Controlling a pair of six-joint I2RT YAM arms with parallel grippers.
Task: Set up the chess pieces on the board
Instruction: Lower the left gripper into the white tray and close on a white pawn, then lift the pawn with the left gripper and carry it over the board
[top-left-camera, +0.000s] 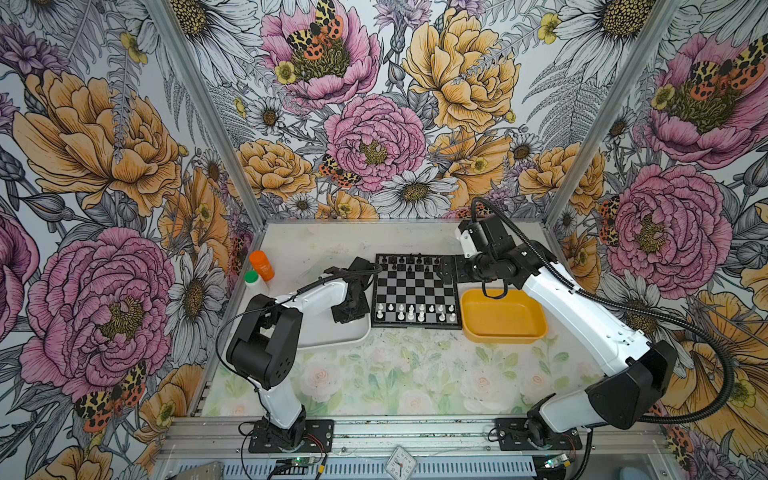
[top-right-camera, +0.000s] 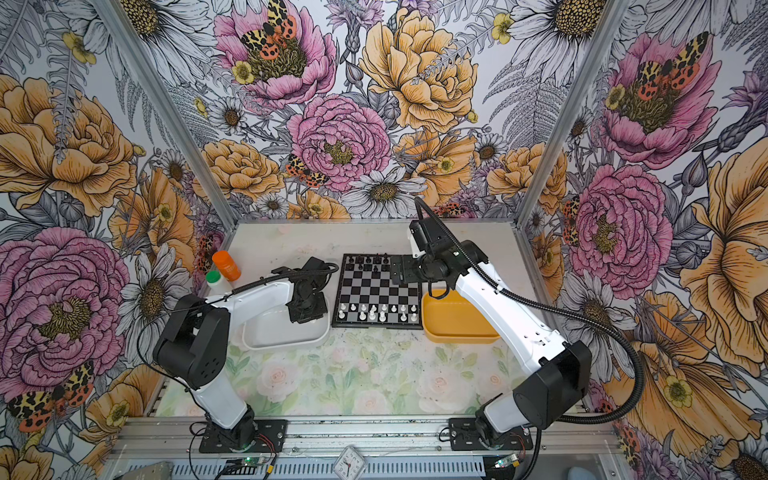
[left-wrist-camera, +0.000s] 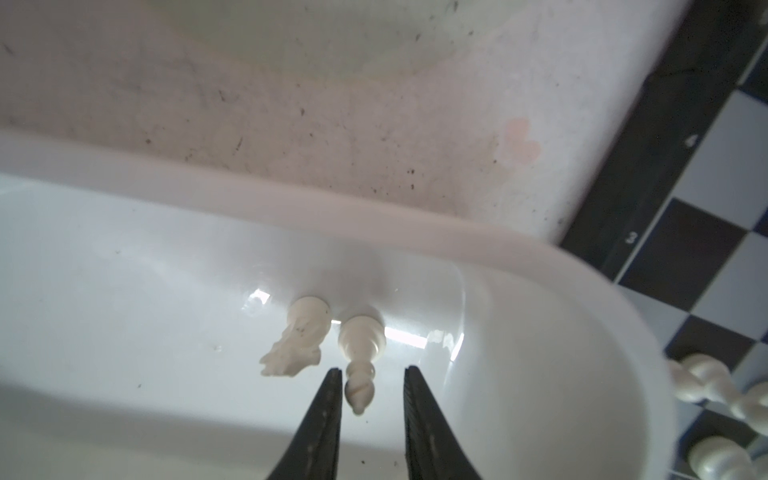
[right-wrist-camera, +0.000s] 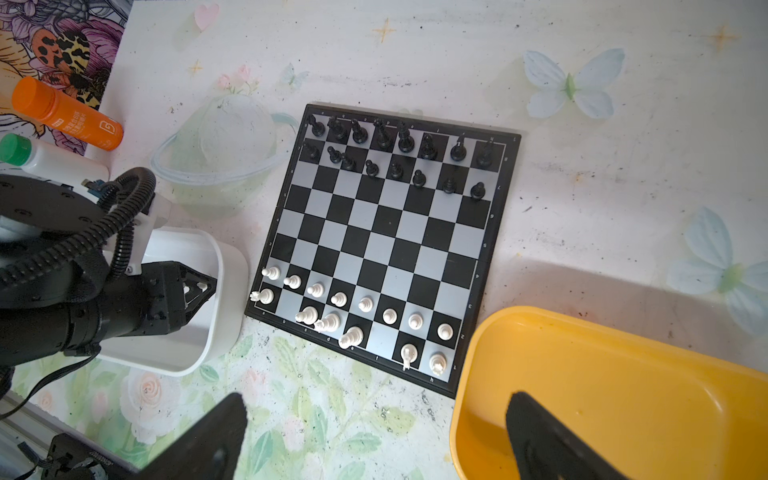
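The left claw (left-wrist-camera: 372, 369) reaches down into the white tray (left-wrist-camera: 291, 208), its tips a little apart on either side of a white bishop (left-wrist-camera: 359, 388) that lies flat, not clamped on it, with a white knight (left-wrist-camera: 297, 345) lying just beside. In both top views that tray sits left of centre, just beside the board (top-left-camera: 415, 291) at mid-frame, where the other chess pieces (right-wrist-camera: 365, 304) stand, white along its lower edge and black along its upper edge. The right claw (right-wrist-camera: 376, 397) hangs spread wide over the board's upper right corner, and a yellow tray (top-left-camera: 503, 316) sits just right of the board.
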